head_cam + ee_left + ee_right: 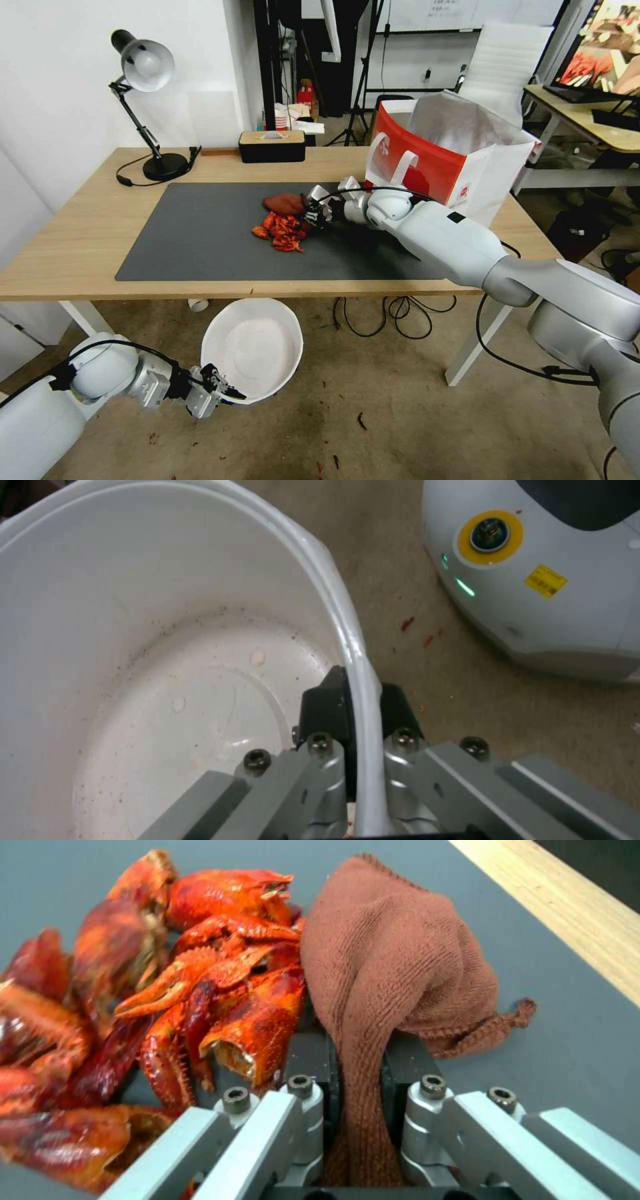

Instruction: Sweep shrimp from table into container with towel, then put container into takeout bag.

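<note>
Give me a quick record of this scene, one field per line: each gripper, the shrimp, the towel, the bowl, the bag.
left gripper: shut on the container's rim, below the table's front edge
right gripper: shut on the towel, low over the mat
shrimp: one pile on the dark grey mat, beside the towel
towel: bunched, pinched between the fingers, touching the pile
container: white bowl, no shrimp inside, held over the floor
takeout bag: upright and open on the table, far right

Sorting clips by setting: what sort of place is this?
Probably an office or lab workroom: a desk lamp on the table, a second desk with a monitor, and tripods behind.
</note>
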Robot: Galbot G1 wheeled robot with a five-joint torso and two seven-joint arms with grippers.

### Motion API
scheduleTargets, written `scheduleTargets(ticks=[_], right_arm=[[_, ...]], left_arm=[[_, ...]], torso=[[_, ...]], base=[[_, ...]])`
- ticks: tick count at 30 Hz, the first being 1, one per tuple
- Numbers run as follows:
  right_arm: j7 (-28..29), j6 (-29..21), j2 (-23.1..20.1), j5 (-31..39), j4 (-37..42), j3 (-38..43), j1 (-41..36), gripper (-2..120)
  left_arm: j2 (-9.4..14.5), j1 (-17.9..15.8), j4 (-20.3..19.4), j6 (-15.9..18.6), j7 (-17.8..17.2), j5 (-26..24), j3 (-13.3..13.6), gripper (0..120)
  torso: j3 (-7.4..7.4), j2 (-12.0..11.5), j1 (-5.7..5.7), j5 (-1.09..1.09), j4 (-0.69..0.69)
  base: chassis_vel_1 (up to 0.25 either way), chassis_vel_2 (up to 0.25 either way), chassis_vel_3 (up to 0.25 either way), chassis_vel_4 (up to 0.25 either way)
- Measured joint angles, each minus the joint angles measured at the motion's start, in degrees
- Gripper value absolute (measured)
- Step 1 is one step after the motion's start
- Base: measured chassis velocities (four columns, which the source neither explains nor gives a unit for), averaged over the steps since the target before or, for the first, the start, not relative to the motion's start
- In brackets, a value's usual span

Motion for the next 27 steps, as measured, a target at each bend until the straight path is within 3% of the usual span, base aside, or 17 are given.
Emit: scheduleTargets(ticks=[17,27], right_arm=[[-0.34,-0.37,-5.09,2.01,10.01,-1.99,-2.51,9],[0.21,-1.49,-6.13,3.24,15.57,-3.58,-3.47,9]], left_arm=[[1.12,-5.63,2.13,1.13,0.16,-3.24,3.67,0],[1.98,-6.22,1.74,1.92,0.55,-4.42,4.06,0]], torso=[[-0.01,0.01,-0.01,0.01,-0.02],[-0.01,0.01,-0.01,0.01,0.0]], base=[[0.0,0.0,0.0,0.0],[0.0,0.0,0.0,0.0]])
